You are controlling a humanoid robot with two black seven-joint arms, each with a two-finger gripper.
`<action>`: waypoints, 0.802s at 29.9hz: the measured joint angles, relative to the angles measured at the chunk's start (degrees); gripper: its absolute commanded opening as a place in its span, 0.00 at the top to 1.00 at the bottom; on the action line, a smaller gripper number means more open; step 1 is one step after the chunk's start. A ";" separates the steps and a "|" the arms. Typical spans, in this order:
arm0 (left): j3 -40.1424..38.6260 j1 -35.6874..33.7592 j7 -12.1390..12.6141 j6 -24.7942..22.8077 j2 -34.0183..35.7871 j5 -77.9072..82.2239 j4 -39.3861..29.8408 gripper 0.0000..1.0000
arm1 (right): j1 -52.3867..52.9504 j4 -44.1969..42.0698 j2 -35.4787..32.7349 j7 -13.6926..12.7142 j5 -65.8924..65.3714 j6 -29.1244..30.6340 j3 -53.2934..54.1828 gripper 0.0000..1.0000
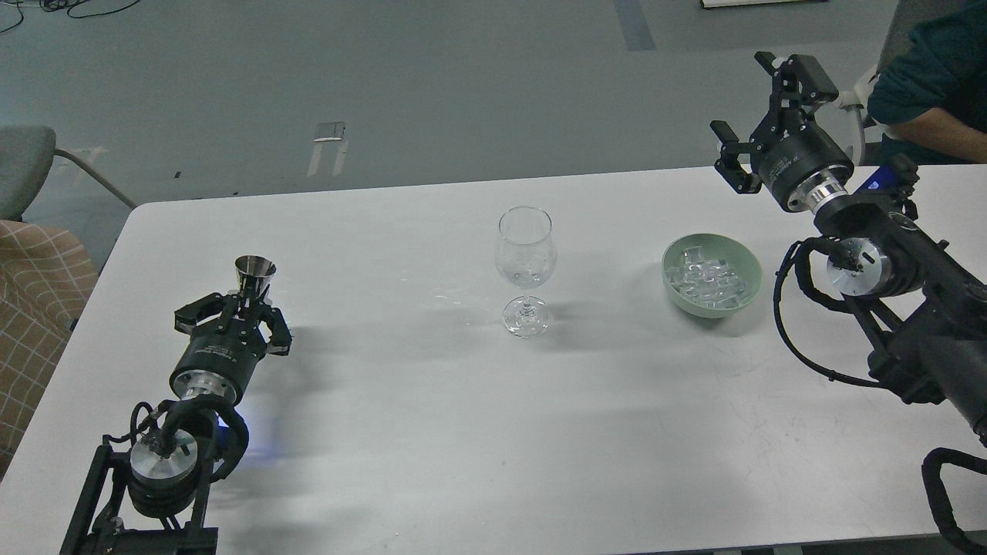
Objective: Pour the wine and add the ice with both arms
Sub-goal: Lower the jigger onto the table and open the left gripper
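Note:
A clear stemmed wine glass (526,266) stands upright at the middle of the white table (432,432). A pale green bowl (749,287) to its right holds the ice (708,277), a heap of clear cubes. My left gripper (245,302) is low over the table's left side, shut on the lower part of a small steel measuring cup (255,273) that stands upright. My right gripper (759,104) is open and empty, raised behind and to the right of the bowl. No wine bottle is in view.
A person in a dark teal sleeve (929,92) sits at the table's far right corner, close behind my right gripper. A grey chair (23,169) and a checked cloth (38,293) are past the table's left edge.

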 measured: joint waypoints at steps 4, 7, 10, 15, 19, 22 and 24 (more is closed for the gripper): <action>0.00 -0.03 0.00 0.00 0.00 0.00 0.14 0.71 | -0.01 0.00 0.00 0.00 0.00 0.00 0.02 0.00; -0.02 -0.09 0.00 0.01 0.00 0.00 0.17 0.68 | -0.01 -0.01 0.02 0.00 0.00 0.00 0.03 0.00; -0.06 -0.10 -0.07 0.10 0.00 0.01 0.23 0.60 | -0.01 -0.08 0.04 0.00 0.00 0.00 0.03 0.00; -0.26 -0.10 -0.09 0.18 0.00 0.01 0.32 0.51 | -0.04 -0.09 0.04 0.00 0.00 0.00 0.00 0.00; -0.36 -0.13 -0.09 0.22 0.01 0.01 0.43 0.47 | -0.04 -0.09 0.04 0.00 0.00 0.00 0.00 0.00; -0.36 -0.30 -0.09 0.22 0.01 0.01 0.44 0.46 | -0.04 -0.09 0.04 0.00 0.00 0.00 0.00 0.00; -0.36 -0.39 -0.10 0.22 0.01 0.01 0.44 0.43 | -0.04 -0.09 0.04 0.00 0.00 0.00 0.00 0.00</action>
